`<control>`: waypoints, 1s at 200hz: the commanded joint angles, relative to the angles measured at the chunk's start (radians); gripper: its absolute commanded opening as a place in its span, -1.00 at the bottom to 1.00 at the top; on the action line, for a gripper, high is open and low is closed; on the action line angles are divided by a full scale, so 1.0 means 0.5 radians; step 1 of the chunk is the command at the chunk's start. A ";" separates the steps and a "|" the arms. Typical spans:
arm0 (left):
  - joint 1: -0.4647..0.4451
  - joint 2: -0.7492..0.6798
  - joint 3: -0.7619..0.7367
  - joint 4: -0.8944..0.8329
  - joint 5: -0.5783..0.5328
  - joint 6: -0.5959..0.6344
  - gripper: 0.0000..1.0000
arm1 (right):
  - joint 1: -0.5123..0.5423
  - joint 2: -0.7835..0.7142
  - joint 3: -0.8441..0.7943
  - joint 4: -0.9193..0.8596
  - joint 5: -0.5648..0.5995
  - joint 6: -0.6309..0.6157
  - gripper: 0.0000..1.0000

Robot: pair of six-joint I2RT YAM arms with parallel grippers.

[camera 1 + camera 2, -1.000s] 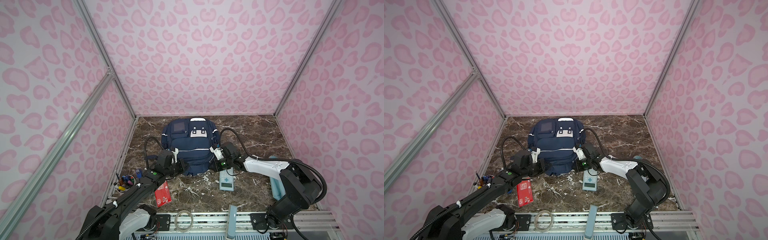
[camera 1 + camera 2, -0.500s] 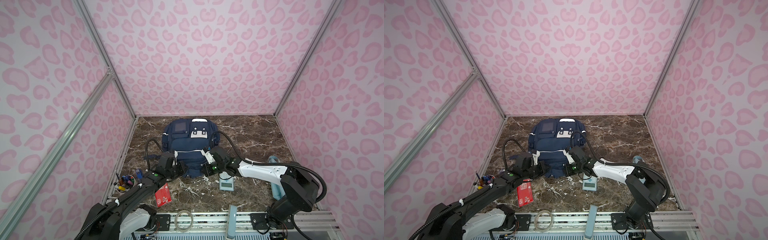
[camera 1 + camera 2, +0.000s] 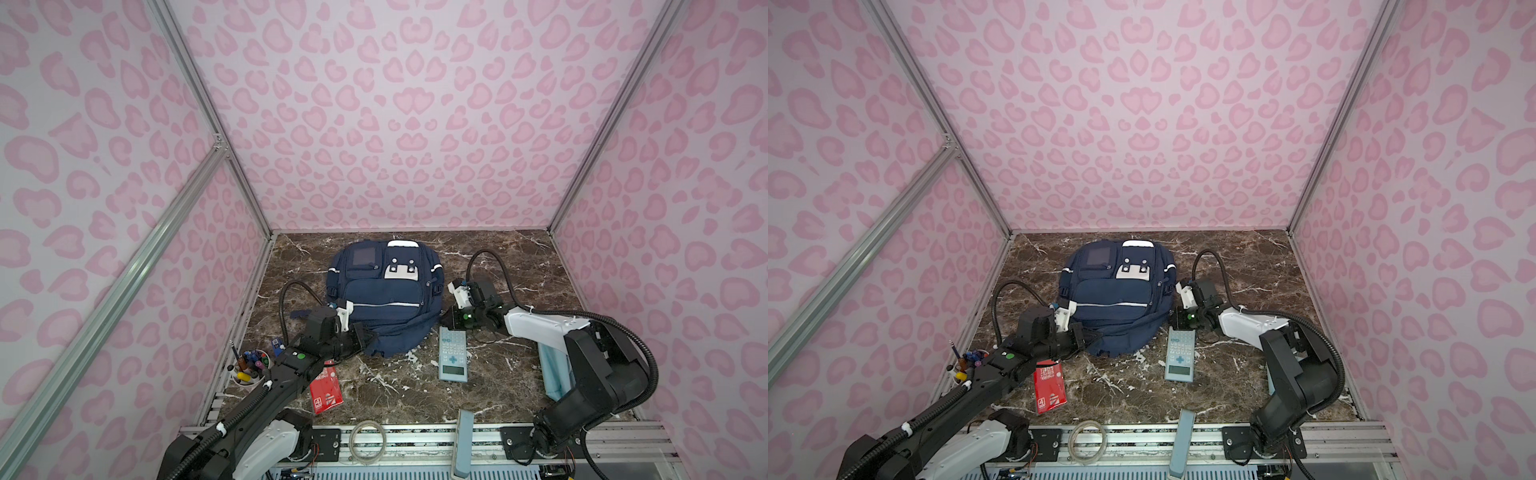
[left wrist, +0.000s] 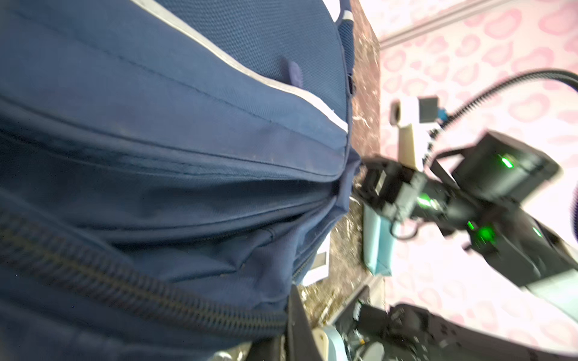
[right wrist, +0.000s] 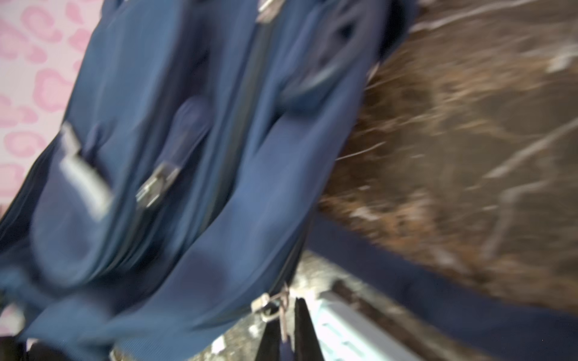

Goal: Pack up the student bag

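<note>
My left claw (image 3: 366, 338) is clenched on the near left hem of the student bag (image 3: 382, 299), a large navy-blue fabric backpack with white reflective stripes and a white studded patch. The bag lies flat, front pockets up, in the middle of the brown marble tabletop (image 3: 511, 257). Its white-trimmed end points toward the back wall and its slack lower edge sags toward me.

From my left wrist the cloth fills the left part of the view: folds of blue weave, a pale stripe, and a long row of dark zipper teeth (image 4: 125, 281) running right up to the one finger (image 4: 298, 318) I can see. The other finger is hidden, but the fabric bunches hard against this one.

My right claw (image 3: 448, 319) sits at the bag's near right corner, closed tight on a small metal zipper pull (image 5: 283, 315). In the blurred right wrist view the tab hangs between my two dark fingers (image 5: 305, 331), just off the silver slider (image 5: 264, 304).

A pale blue calculator (image 3: 453, 353) lies lengthwise on the marble just beside the right claw. I cannot tell whether its far end touches the claw. A flat red booklet (image 3: 326, 386) lies partly under my left forearm. A pale cup of coloured pens (image 3: 249, 368) stands at the left edge of the tabletop, well apart from the bag.
</note>
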 commanded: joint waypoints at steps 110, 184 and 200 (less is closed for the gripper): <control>0.062 0.028 0.071 -0.151 0.266 0.280 -0.94 | -0.320 0.271 0.208 0.086 0.123 -0.156 -0.87; 0.061 0.056 0.078 -0.169 0.134 0.302 -0.94 | -0.261 0.015 0.163 -0.090 0.362 -0.170 -0.07; 0.062 0.070 0.089 -0.199 0.076 0.326 -0.94 | -0.212 -0.008 0.267 -0.159 0.476 -0.202 0.06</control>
